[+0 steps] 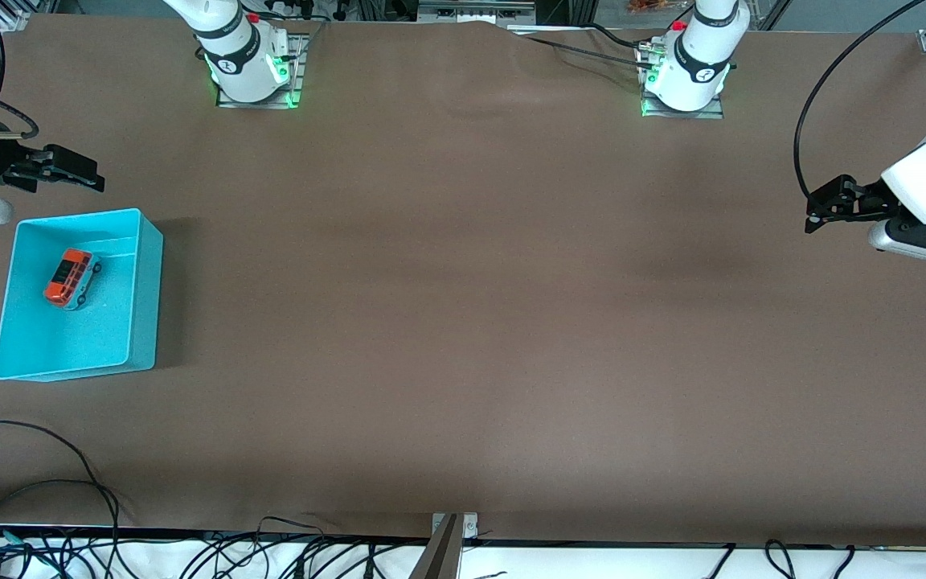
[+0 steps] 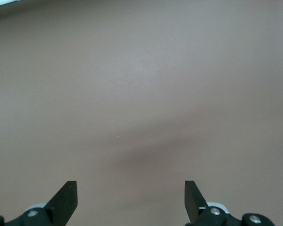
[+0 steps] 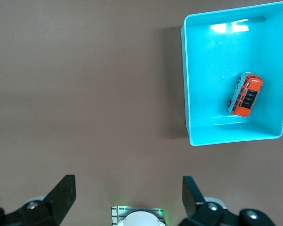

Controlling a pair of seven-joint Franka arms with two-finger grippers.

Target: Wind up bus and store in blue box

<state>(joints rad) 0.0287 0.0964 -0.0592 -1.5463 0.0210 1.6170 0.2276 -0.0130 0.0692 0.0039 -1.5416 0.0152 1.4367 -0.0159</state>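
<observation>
Front view: the bus (image 1: 71, 278) lies in the blue box (image 1: 145, 299) at the right arm's end of the table, its long axis slanted to the walls. The right gripper (image 1: 69, 171) and left gripper (image 1: 829, 205) hang spread and empty.

Left wrist view: bare brown table (image 2: 141, 94) between parted fingers (image 2: 66, 200).

Right wrist view: the orange-red bus (image 3: 245, 94) stands upright on its wheels.

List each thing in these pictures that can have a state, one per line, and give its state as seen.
Small orange-red toy bus: standing upright on its wheels inside the box, not held.
Light turquoise-blue rectangular plastic box: upright, open-topped, holding the bus, at the right arm's end of the table.
Right gripper: jaws open, empty, beside the box.
Left gripper: jaws open, empty, over bare table, waiting.
</observation>
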